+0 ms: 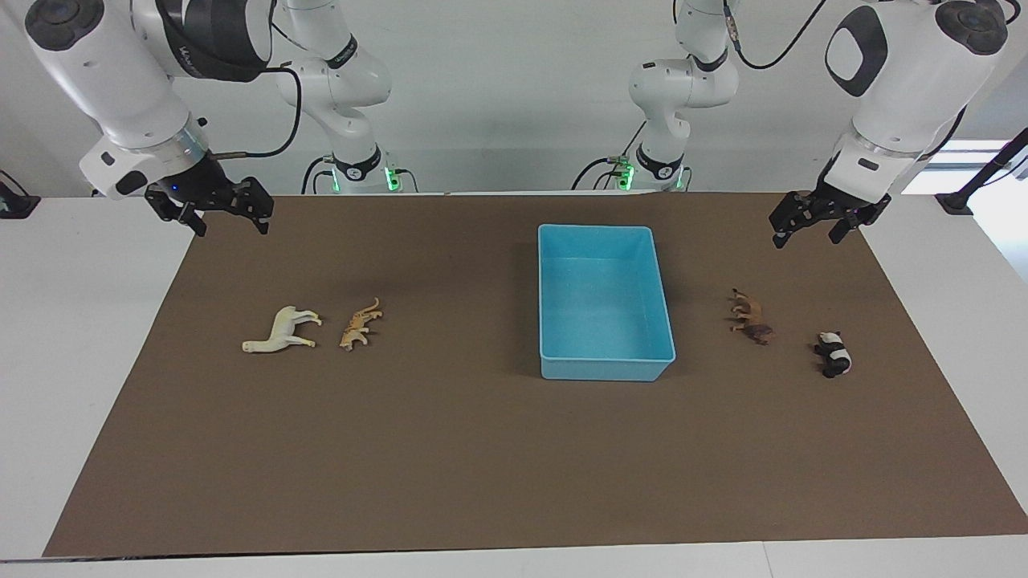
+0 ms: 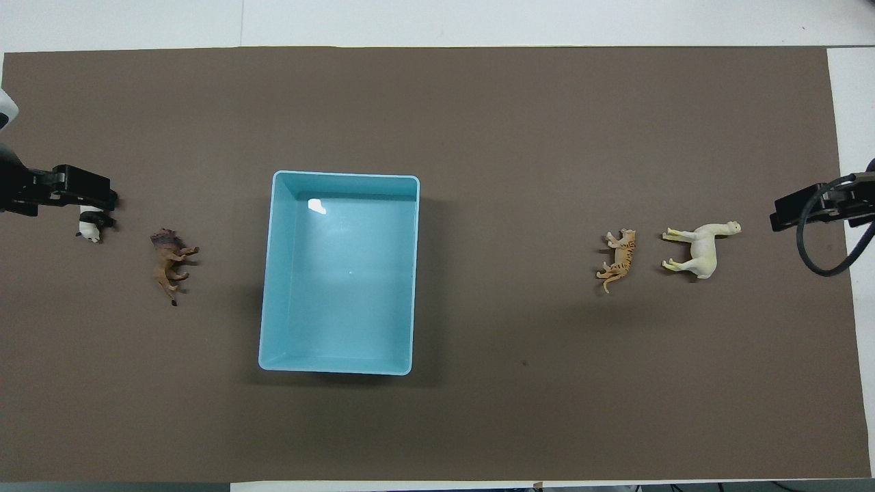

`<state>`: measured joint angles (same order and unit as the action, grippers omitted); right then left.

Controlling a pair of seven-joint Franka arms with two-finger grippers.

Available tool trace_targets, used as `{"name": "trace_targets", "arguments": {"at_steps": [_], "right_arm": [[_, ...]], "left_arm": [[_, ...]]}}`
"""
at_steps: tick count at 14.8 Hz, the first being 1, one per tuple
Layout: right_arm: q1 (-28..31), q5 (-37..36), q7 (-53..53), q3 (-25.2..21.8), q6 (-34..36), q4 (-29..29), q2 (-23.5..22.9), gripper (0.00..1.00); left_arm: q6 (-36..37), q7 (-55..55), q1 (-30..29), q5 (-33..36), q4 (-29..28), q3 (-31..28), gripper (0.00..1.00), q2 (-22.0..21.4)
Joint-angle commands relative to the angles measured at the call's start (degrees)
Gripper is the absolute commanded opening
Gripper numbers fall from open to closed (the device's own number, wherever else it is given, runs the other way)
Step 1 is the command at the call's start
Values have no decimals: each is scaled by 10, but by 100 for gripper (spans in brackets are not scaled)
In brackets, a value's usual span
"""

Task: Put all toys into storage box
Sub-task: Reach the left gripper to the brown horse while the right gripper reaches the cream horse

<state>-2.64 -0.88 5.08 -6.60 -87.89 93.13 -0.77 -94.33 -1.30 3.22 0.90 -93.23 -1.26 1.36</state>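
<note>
Storage box (image 1: 604, 368) mid-mat | toys flank it, apart | left gripper (image 1: 829, 222), right gripper (image 1: 215, 210): fingers spread, holding nothing, over mat edges

Both arms raised at rest: left claw (image 1: 827, 218) open over one counter end, right claw (image 1: 215, 210) open over the other.

Overhead, the left gripper (image 2: 102, 198) covers part of the panda (image 2: 90, 227) — both arms get cut off at the frame edges.

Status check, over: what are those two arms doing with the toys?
Left gripper and right gripper raised, open, holding nothing. Four toys on the mat, storage box empty. Nothing in the way.
</note>
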Motion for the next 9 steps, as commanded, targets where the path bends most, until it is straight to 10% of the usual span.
{"name": "trace_targets", "arguments": {"at_steps": [1,9], "right_arm": [[7,-7,10,5,1,10,10,100],[0,-6,-2,6,-86,56,17,100]], "left_arm": [[-8,-5,-1,6,-9,-1,100,-7],[-197,4,-45,7,-154,-1,100,-44]]}}
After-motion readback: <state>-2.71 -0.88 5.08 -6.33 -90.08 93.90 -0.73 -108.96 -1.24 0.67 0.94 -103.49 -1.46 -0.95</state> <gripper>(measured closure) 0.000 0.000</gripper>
